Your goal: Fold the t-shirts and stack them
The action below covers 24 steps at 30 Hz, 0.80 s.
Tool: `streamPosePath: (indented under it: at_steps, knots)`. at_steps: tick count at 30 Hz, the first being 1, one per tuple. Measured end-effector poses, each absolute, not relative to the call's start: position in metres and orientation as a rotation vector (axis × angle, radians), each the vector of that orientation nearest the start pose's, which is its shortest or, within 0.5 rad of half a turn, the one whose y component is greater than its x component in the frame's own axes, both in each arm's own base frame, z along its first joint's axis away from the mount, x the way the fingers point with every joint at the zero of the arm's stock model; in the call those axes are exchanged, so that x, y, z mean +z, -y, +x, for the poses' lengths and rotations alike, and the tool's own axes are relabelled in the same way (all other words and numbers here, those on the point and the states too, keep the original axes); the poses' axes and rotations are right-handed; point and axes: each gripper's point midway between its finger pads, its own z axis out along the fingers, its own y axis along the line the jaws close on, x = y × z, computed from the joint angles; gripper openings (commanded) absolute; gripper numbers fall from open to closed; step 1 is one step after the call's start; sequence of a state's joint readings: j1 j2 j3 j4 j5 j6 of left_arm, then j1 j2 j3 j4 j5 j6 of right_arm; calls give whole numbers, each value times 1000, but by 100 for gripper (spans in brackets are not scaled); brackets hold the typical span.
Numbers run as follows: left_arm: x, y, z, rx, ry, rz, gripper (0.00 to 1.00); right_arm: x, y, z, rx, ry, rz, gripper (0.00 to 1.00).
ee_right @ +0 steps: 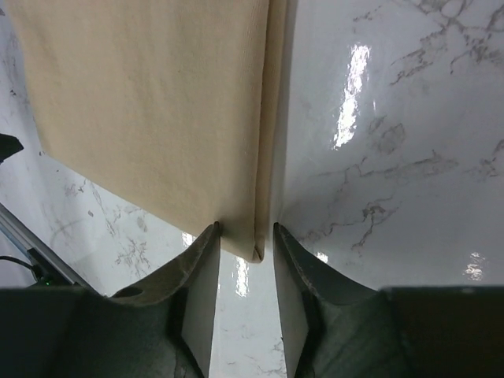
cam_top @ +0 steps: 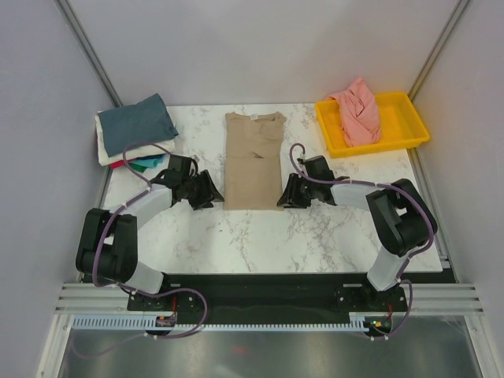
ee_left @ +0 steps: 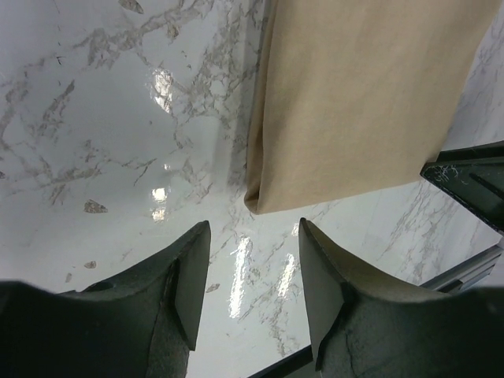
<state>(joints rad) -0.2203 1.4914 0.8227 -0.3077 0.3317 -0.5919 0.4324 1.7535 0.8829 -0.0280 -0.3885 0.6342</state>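
A tan t-shirt (cam_top: 253, 161) lies in the middle of the table, folded lengthwise into a long strip with its collar at the far end. My left gripper (cam_top: 211, 193) is open on bare marble just short of the strip's near left corner (ee_left: 256, 203), with nothing between its fingers (ee_left: 253, 224). My right gripper (cam_top: 281, 197) stands open at the near right corner. That corner of the tan shirt (ee_right: 150, 102) pokes in between the fingertips (ee_right: 245, 228). A salmon-pink shirt (cam_top: 358, 110) lies crumpled in the yellow tray. Folded shirts (cam_top: 138, 126) are stacked at the back left, slate-blue on top.
The yellow plastic tray (cam_top: 405, 118) stands at the back right corner. Teal and red cloth (cam_top: 142, 164) shows at the near edge of the back-left stack, close to my left arm. Grey walls close in the table on three sides.
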Motion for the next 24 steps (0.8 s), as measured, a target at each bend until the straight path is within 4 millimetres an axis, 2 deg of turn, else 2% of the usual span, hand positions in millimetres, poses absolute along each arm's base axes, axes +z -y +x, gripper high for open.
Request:
streamPosePath:
  at_steps: [7,16,24]
  knots:
    - [43,159,297,-742,-2621,-346,55,20,-245,314,909,-2616,80,18]
    - [31,166,298,-735,-2634,-330,54,19,-246,314,916,-2611,75,14]
    - [24,171,304,-736,-2628,-346,45,18,-247,314,928,-2601,66,10]
